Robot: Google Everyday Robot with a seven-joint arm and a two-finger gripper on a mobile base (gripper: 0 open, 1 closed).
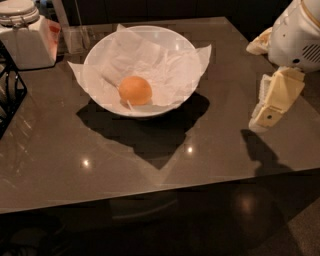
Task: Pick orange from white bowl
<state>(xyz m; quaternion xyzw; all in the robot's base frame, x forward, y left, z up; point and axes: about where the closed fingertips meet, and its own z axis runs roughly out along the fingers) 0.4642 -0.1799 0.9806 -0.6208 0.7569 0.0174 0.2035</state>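
Observation:
The orange (135,90) lies inside the white bowl (172,42), left of the bowl's centre, on crinkled white paper that lines the bowl and sticks out over its rim. The bowl stands on the far middle of the dark table. My gripper (270,102) hangs over the table's right edge, well to the right of the bowl and apart from it. It holds nothing that I can see. The white arm housing (298,35) is above it.
A white lidded jar (20,11) on a white box (27,42) stands at the far left corner, with a clear glass (75,37) beside it. A black wire rack (10,95) is at the left edge. The table's front edge (150,192) runs across below.

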